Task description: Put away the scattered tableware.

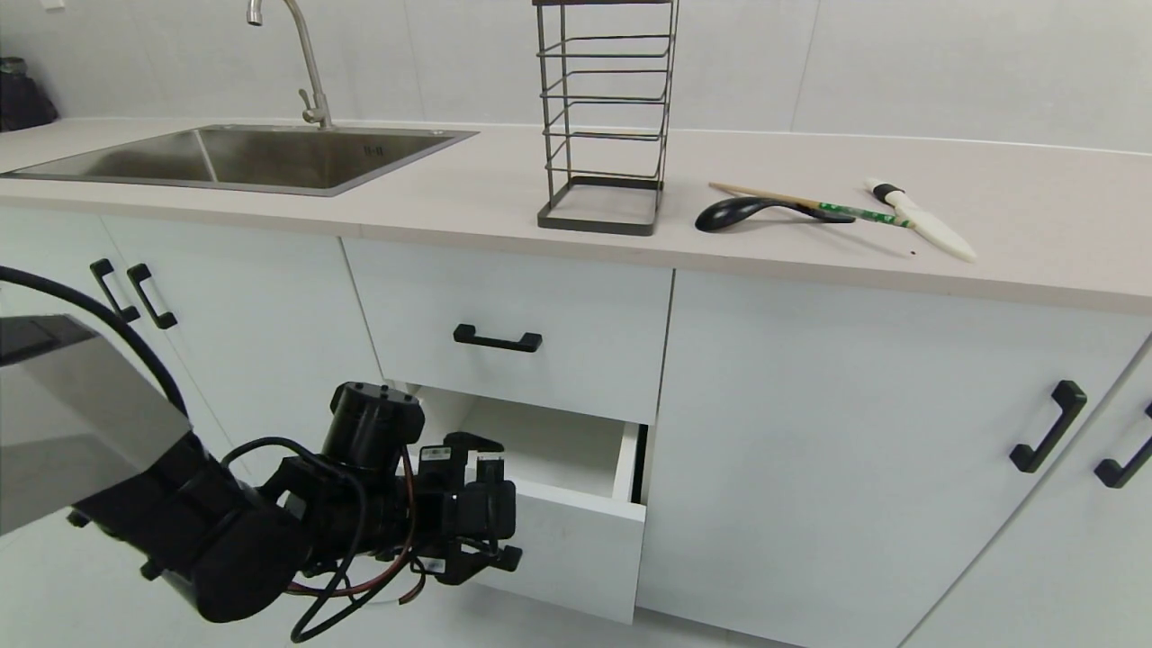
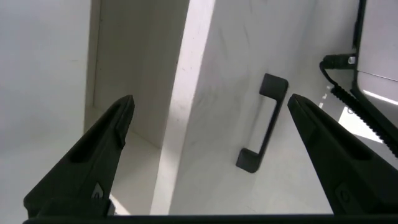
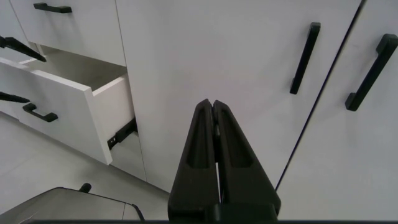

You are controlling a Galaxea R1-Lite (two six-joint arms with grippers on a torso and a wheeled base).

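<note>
Pale table (image 1: 1035, 225) carries a black spoon (image 1: 747, 212), wooden chopsticks (image 1: 792, 199) and a white black-banded utensil (image 1: 927, 225). Your left jaws gape before the open white drawer's (image 1: 576, 540) black handle (image 2: 266, 124); your right jaws are clenched empty.

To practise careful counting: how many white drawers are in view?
2: a shut white drawer with a black handle, and an open white drawer directly below it, near the left gripper.

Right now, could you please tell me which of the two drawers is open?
The lower drawer, in front of the left gripper, is pulled out; the upper drawer above it sits shut.
</note>
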